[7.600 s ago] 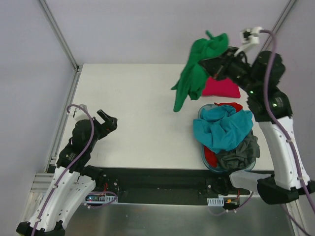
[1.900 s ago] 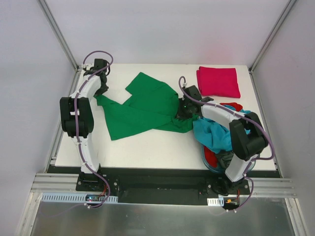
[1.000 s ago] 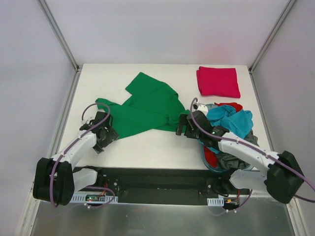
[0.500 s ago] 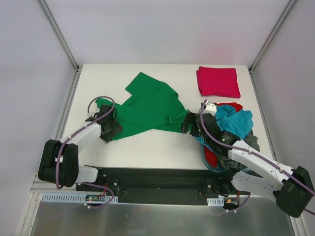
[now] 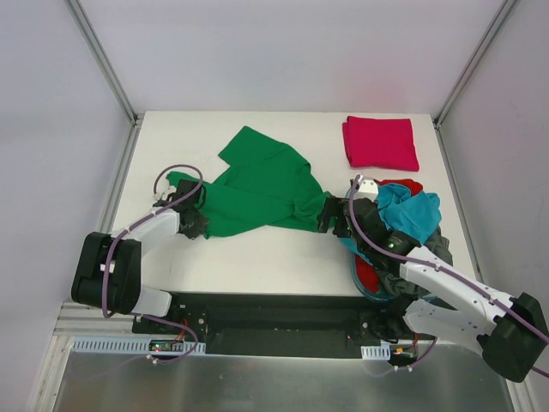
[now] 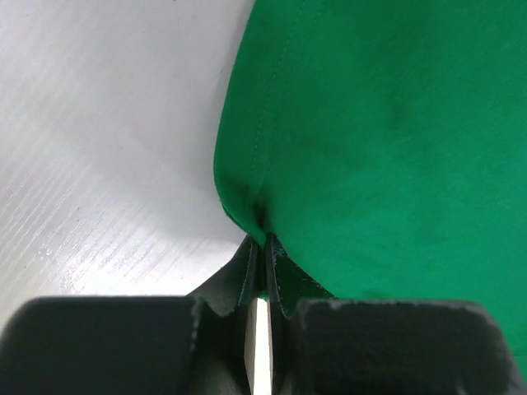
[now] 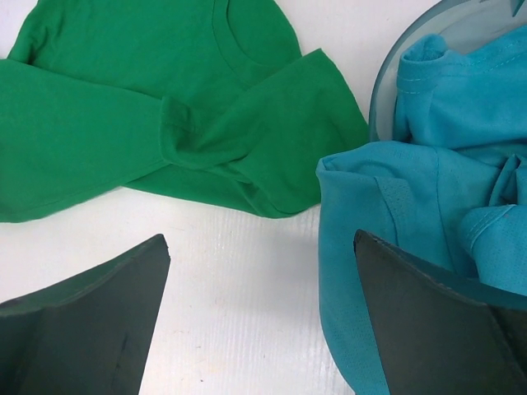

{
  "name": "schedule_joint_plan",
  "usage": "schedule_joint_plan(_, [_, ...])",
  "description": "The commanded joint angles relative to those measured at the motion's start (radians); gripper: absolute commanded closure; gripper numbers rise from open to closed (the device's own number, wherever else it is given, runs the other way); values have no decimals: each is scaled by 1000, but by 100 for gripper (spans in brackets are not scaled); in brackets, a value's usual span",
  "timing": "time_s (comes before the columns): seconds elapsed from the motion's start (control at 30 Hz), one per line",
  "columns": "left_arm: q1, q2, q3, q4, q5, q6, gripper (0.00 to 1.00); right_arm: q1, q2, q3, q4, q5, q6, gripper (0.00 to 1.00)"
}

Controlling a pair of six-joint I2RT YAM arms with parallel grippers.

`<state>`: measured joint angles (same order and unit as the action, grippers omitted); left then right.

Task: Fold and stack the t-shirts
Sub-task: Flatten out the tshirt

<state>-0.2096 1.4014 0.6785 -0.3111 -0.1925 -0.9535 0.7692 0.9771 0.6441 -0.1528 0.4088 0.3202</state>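
A bright green t-shirt (image 5: 257, 184) lies spread and partly bunched on the white table. My left gripper (image 5: 196, 225) is shut on its near-left hem; the left wrist view shows the green cloth (image 6: 387, 123) pinched between the closed jaws of that gripper (image 6: 263, 247). My right gripper (image 5: 330, 215) stands open well above the table beside the shirt's right sleeve (image 7: 272, 140), holding nothing (image 7: 259, 239). A crimson-pink t-shirt (image 5: 380, 142) lies folded at the back right. Teal (image 5: 407, 215), red (image 5: 403, 184) and dark grey (image 5: 433, 253) t-shirts are heaped in the tub.
The round blue tub (image 7: 387, 70) stands at the table's right front, right beside my right gripper, with teal cloth (image 7: 428, 164) hanging over its rim. Metal frame posts rise at the back corners. Bare table (image 5: 257, 253) lies in front of the green shirt.
The left gripper has slid onto the green shirt's near-left hem and shut on it. The right gripper has moved up to the shirt's right edge and opened.
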Motion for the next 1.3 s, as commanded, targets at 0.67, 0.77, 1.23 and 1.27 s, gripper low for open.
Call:
schedule_joint_plan(0.67, [259,-432,-203,-86,-165,29,100,151,475,405,-102,-272,-248,1])
schedule_joint_plan(0.77, [259,-413,-203,-85,-156,24,100,196,590,523,-149,-181,-176,4])
schedule_joint_plan(1.23, [257,-466,-221,-83,-163,24,100,275,980,878,-449,82,114,46])
schedule_joint_plan(1.27, [257,-469,-221,-83,-165,22,100,278,971,862,-441,90,123,55])
